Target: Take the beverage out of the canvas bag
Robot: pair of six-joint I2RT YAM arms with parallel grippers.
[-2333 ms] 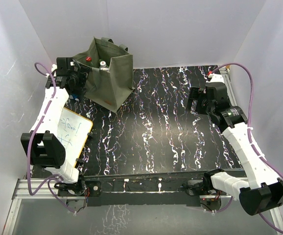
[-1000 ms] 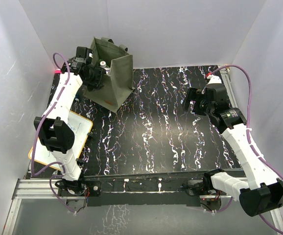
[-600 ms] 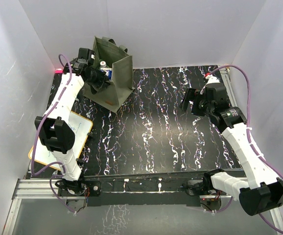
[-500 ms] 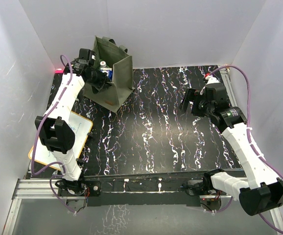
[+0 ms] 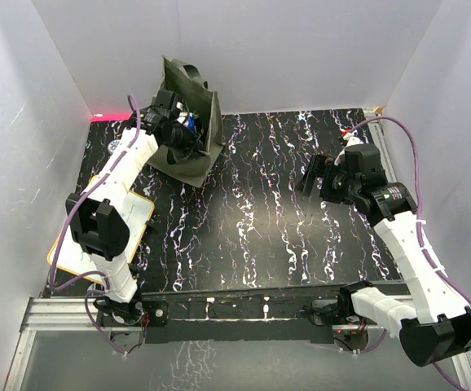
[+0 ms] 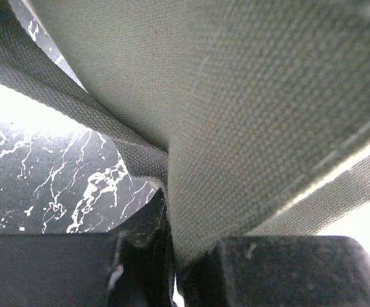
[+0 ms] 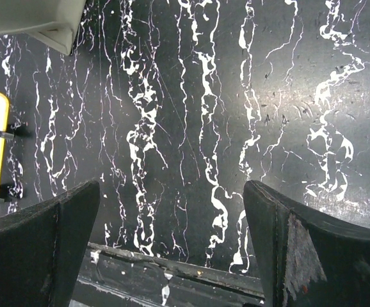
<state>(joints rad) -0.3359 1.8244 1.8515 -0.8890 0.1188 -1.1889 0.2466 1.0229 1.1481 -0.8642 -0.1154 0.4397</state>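
Left tool (image 5: 180, 138) was clenched on a fold of the canvas bag (image 5: 209, 134), and the left wrist view showed the fabric (image 6: 255, 128) pinched between its fingers (image 6: 268, 268). The bag sat tilted at the desk's (image 5: 260, 220) far left, near the back wall, with a blue-and-white item (image 5: 188, 122) showing in its mouth. Right tool (image 5: 307, 175) was released, jaws wide, hovering over the desk's right side, well apart from the bag.

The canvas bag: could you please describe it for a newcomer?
On the black, white-veined table, look to the far left corner. The canvas bag sits there, pinched by the left claw. Unlike the flat whiteboard nearby, it is boxy olive-grey fabric.
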